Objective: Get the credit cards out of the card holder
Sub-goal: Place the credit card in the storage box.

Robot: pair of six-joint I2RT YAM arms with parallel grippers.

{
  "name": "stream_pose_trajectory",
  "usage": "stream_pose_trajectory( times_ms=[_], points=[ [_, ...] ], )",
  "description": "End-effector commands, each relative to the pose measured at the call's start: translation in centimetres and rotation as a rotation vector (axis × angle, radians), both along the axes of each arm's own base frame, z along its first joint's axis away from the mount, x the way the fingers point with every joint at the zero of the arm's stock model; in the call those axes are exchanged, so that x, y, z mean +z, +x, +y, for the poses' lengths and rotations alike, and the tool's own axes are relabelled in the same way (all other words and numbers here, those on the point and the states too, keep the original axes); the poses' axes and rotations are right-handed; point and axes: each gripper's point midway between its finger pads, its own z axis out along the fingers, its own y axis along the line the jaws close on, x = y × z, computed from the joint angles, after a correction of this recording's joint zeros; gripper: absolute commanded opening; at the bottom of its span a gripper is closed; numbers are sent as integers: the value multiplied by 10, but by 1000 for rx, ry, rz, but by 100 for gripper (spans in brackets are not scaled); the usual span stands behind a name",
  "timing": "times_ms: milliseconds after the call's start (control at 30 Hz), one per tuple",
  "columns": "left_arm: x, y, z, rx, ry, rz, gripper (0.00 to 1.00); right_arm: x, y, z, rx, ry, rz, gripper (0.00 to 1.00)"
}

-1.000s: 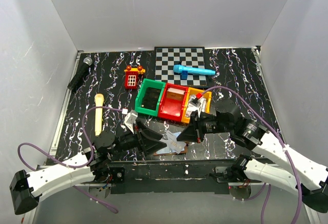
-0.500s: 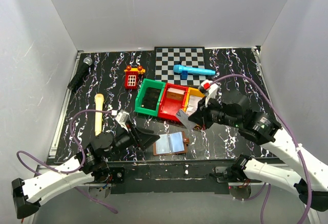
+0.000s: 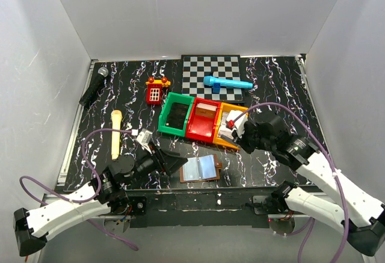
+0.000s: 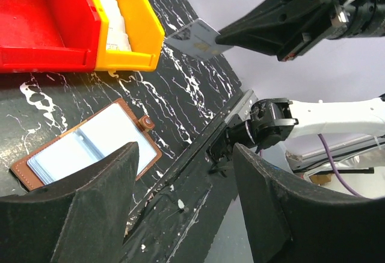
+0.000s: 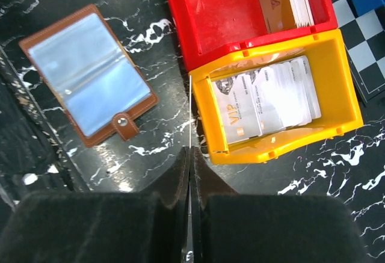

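Open card holder [image 3: 201, 168] near the table's front edge; one credit card [image 4: 195, 37] lifted beside a yellow bin [image 5: 283, 147].
At left, the left gripper [image 3: 171, 162] hangs partly open and empty, just left of the card holder. At right, the right gripper [image 5: 190, 173] is clamped on the credit card; best to lower it flat over the loose cards [image 5: 264, 103] in the bin before letting go.

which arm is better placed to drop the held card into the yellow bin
Right. The right end effector is shut on the card, edge-on right at the yellow bin's edge. The left end effector is open and empty, down by the card holder.
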Motion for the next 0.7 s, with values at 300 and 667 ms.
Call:
stream_pose_trajectory(
  times_ms=[300, 667],
  points=[
    [-1, -2, -3, -24, 16, -6, 63, 1, 73, 11, 121, 29, -75, 1],
    [-10, -2, 0, -16, 49, -4, 62, -35, 97, -1, 95, -29, -26, 1]
  ],
)
